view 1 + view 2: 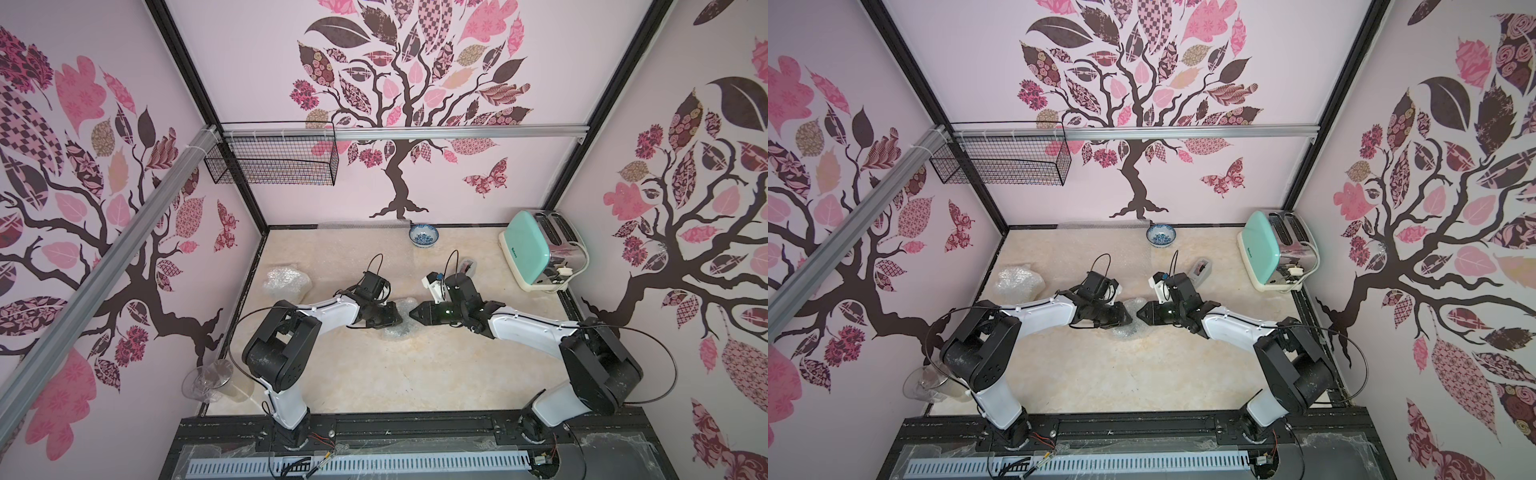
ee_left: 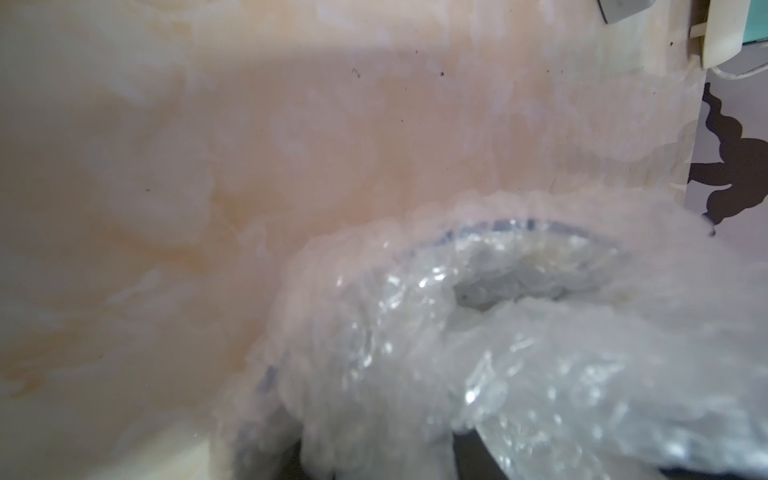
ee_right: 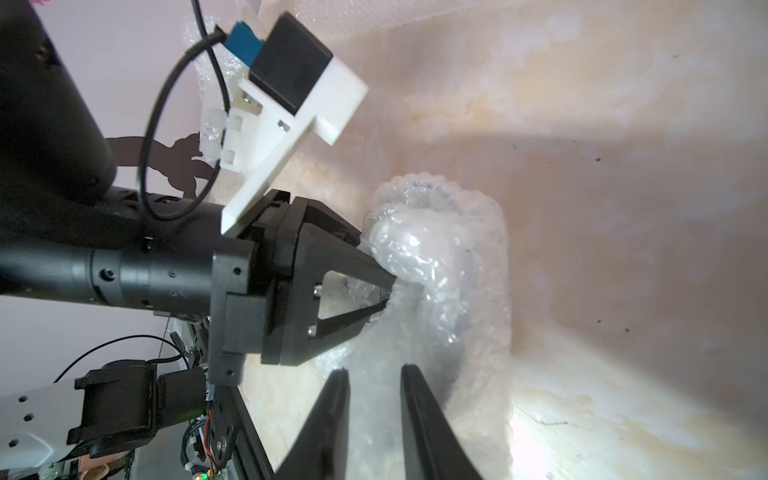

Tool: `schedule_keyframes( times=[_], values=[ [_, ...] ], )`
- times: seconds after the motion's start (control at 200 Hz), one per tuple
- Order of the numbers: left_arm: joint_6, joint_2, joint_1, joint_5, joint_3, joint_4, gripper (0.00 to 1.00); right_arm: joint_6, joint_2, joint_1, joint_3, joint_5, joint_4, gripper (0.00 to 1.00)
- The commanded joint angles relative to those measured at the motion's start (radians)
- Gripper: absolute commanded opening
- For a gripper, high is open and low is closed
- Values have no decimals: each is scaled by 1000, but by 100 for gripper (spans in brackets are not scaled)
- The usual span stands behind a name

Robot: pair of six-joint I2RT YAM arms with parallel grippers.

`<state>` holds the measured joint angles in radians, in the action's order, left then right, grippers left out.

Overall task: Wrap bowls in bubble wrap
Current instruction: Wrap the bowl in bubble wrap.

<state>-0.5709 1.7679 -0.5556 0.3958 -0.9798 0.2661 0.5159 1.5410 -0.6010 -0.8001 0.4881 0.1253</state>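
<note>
Here, on the pale marbled desk (image 1: 374, 374), the bubble wrap (image 3: 457, 257) lies crumpled in the middle, between the two arms. It encloses one bowl (image 2: 513, 223); in the left wrist view only a dark blue arc of the rim shows through the plastic. I judge the package to be light as a whole, but with a hard, breakable core. The sheet is soft, springy and a little slippery, so it will probably try to unfold when it is let go. The ceramic should not be squeezed or dropped. The good place to hold is a loose fold of the sheet, not the bowl wall. The left pincer (image 3: 388, 293) does exactly this: its jaws are closed on a bunched fold of the package, which it meets from the left side. The right pincer (image 3: 374, 376) stands just beside the package on the opposite side. Its fingers (image 3: 419, 415) are apart with nothing between them, and the wrap lies directly in front of the tips.
</note>
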Motion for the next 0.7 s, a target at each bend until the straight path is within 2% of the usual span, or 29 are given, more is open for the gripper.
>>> schedule_keyframes(
  times=[0.0,0.11,0.23,0.31,0.375,0.46,0.545,0.695],
  values=[
    [20,35,-10,-67,15,84,30,-18,-5,1,-47,-4,-74,27],
    [25,26,-24,-87,-1,109,29,-53,-76,1,-64,-93,-125,37],
    [36,24,-52,-146,-40,168,29,-76,-147,0,-94,-137,-186,38],
    [37,24,-66,-154,-53,179,29,-60,-172,0,-86,-114,-183,33],
    [33,28,-72,-156,-60,179,28,-36,-164,1,-76,-53,-171,27],
    [33,33,-78,-160,-69,182,28,-8,-118,-1,-67,28,-148,23],
    [31,35,-81,-158,-74,182,27,-3,-65,0,-71,23,-159,18],
    [36,29,-81,-161,-68,182,25,-6,20,-1,-88,40,-153,16]
  ],
)
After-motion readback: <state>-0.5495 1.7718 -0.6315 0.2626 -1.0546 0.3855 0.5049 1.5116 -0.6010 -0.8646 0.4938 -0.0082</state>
